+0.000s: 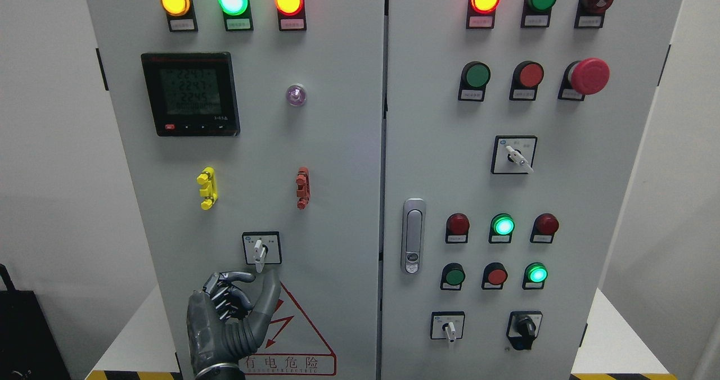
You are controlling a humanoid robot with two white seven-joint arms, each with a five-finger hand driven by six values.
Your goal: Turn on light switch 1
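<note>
A white-handled rotary switch (259,252) sits in a black-framed square low on the left cabinet door (337,172), its handle pointing straight down. My left hand (261,280) comes up from the bottom edge and is just under that switch. Its thumb (271,293) points upward at the right, and its index finger (233,279) reaches in from the left. The other fingers are loosely bent. The hand holds nothing and there is a small gap between it and the switch handle. My right arm does not show.
Above the hand are a yellow clip (207,188), a red clip (302,188), a black meter (190,94) and three lit lamps (233,0). The right door holds a handle latch (413,235), lamps, push buttons, a red mushroom stop button (589,76) and more rotary switches (513,155).
</note>
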